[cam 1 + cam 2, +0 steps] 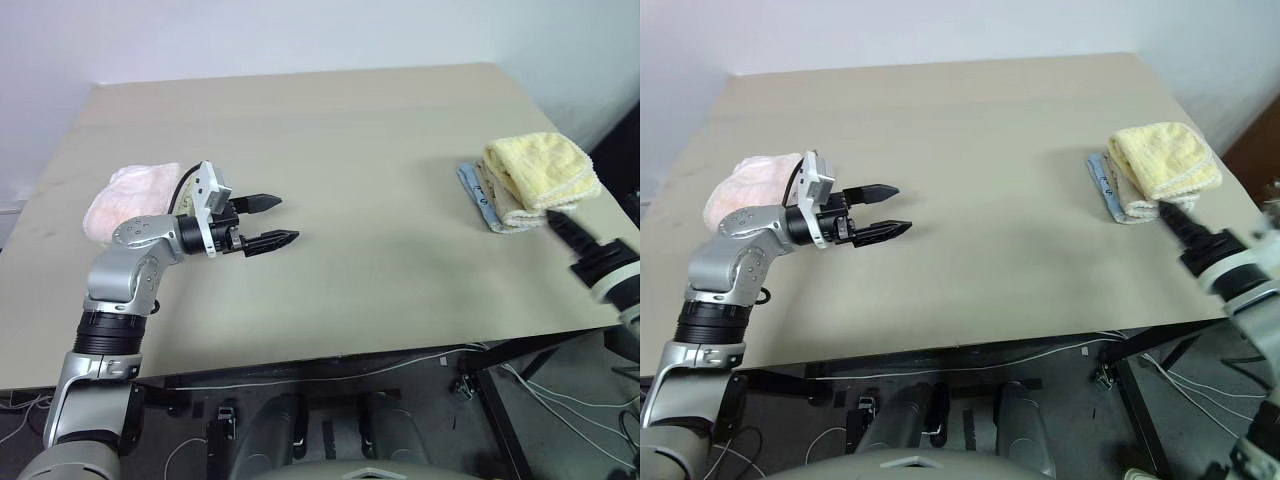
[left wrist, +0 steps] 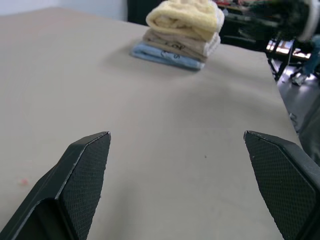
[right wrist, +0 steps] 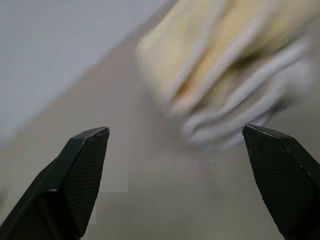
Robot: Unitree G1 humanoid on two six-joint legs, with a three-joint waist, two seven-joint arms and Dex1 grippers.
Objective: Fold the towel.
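The pale yellow towel [image 1: 540,165] lies folded on top of a small stack at the table's right side. In the left wrist view the towel [image 2: 185,17] crowns that stack, far across the table. My right gripper [image 3: 175,135] is open just in front of the stack, apart from it, with nothing between its fingers; in the head view the right gripper [image 1: 553,220] hovers near the table's right front edge. My left gripper [image 1: 288,219] is open and empty over the left-centre of the table, pointing towards the right.
Under the yellow towel lie a beige towel [image 2: 175,44] and a pale blue cloth [image 2: 160,55]. A pink towel [image 1: 125,195] sits bunched at the left, behind my left arm. The tan table [image 1: 380,260] is bare between the grippers. Cables hang below the front edge.
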